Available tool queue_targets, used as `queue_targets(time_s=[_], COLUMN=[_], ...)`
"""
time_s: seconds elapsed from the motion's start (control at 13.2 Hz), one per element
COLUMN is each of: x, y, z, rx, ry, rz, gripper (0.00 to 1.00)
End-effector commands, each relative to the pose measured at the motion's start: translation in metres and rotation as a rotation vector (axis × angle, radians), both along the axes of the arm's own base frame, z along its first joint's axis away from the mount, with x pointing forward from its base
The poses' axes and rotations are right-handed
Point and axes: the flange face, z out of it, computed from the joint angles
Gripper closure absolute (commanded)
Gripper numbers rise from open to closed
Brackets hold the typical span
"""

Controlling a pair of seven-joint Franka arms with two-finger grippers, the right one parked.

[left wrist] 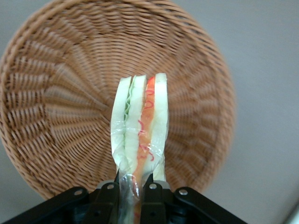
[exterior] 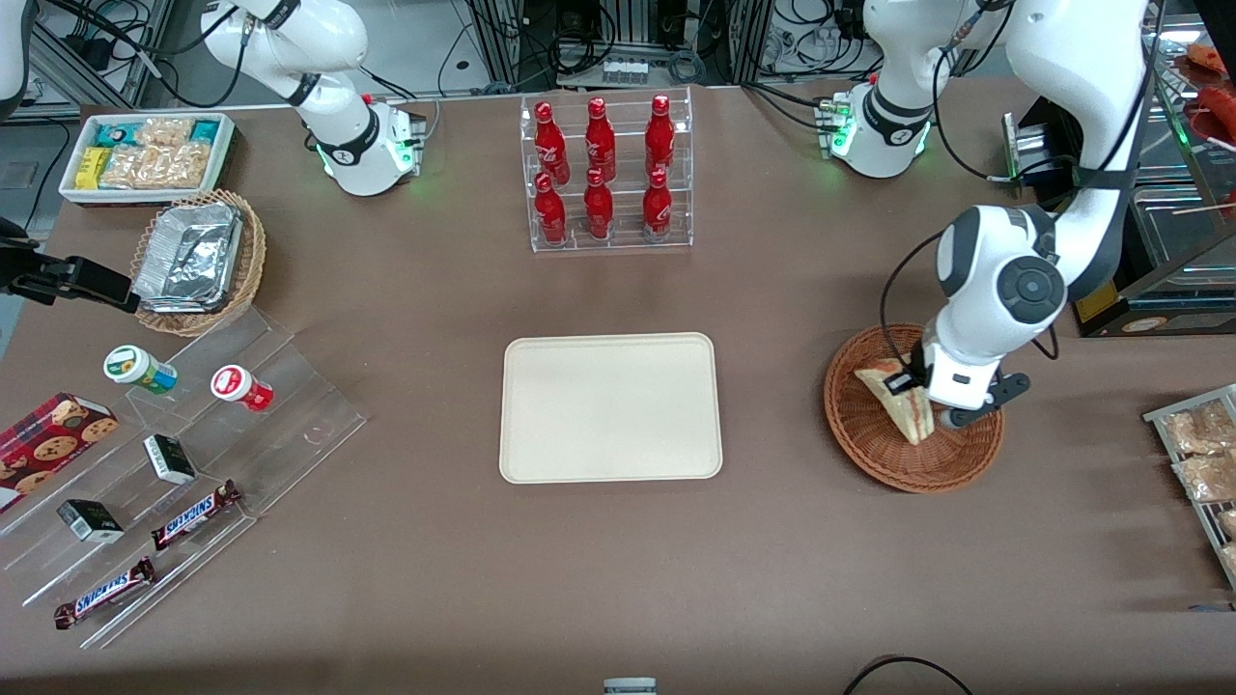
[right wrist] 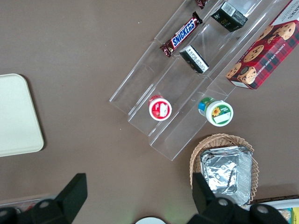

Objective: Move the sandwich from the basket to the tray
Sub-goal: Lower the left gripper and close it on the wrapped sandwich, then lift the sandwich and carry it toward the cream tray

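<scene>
Jaws: pressed against the two faces of the sandwich (left wrist: 140, 126), pinching its plastic-wrapped end between them.
Gripper: the left arm's gripper (left wrist: 131, 192) hangs over the basket (exterior: 869, 439), with its two black fingers (left wrist: 152, 198) on either side of the wedge.
Sandwich: a wrapped wedge of pale bread, held on edge so that its green and red filling layers face the wrist camera; in the front view its pointed end (exterior: 903, 405) slopes down toward the basket floor. Whether that tip touches the weave cannot be told.
Basket: round, reddish-brown wicker, on the brown table (exterior: 618, 579) toward the working arm's end; it holds only the sandwich.
Tray: cream-beige, rectangular with rounded corners (exterior: 610, 407), lying flat at the table's middle, well apart from the basket, with nothing on it.
Bottle rack: a clear stand of red bottles (exterior: 605, 174), farther from the front camera than the tray.
</scene>
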Motion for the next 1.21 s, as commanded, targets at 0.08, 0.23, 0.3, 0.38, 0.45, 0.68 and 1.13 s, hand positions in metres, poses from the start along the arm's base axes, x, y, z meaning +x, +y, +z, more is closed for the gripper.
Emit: queue_targets(time_s=[0.08,0.23,0.3,0.38,0.45,0.68,1.13], x=[-0.005,-0.011,-0.015,-0.018,-0.019,-0.018,-0.011], y=[-0.067,-0.096,-0.116,-0.138,-0.159,-0.221,-0.311], z=[0.033,0.040,0.043,0.042,0.041,0.038,0.001], rx=[0.024,0.022,0.017,0.015,0.011,-0.003,-0.033], ry=[0.015,0.010,0.002,-0.002,-0.008,-0.027,-0.035], rz=[-0.105,-0.163,-0.197,-0.235,-0.270,-0.382,-0.494], gripper=[1.00,1.00,1.00,1.00,1.00,1.00,1.00])
